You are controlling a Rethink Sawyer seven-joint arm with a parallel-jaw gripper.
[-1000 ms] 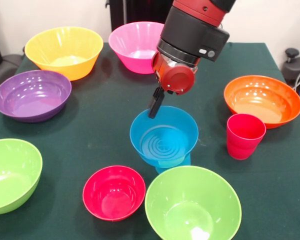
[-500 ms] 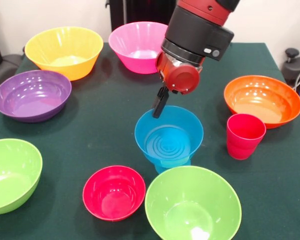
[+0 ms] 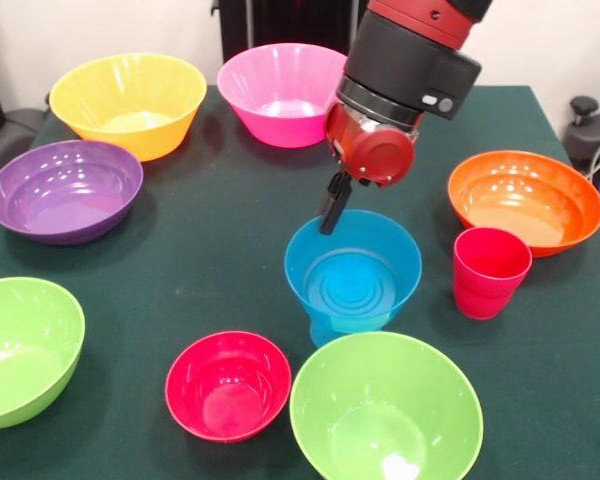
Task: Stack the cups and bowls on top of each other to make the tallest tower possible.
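My gripper [image 3: 330,218] comes down from the red and black arm at the centre and is shut on the far left rim of the blue bowl [image 3: 352,275]. One dark finger [image 3: 333,208] shows at the rim. Under the bowl a strip of the light blue cup [image 3: 325,329] peeks out; whether the bowl rests on it I cannot tell. The red-pink cup [image 3: 490,270] stands upright just right of the blue bowl. A small red bowl [image 3: 227,385] sits in front to the left.
A lime green bowl [image 3: 385,410] sits close in front of the blue bowl, another lime green bowl [image 3: 20,350] at the left edge. Purple [image 3: 65,188], yellow-orange [image 3: 130,100], pink [image 3: 275,90] and orange [image 3: 525,198] bowls ring the green table [image 3: 210,260].
The gripper and the blue bowl have moved together to the right, toward the red-pink cup. Nothing else has moved.
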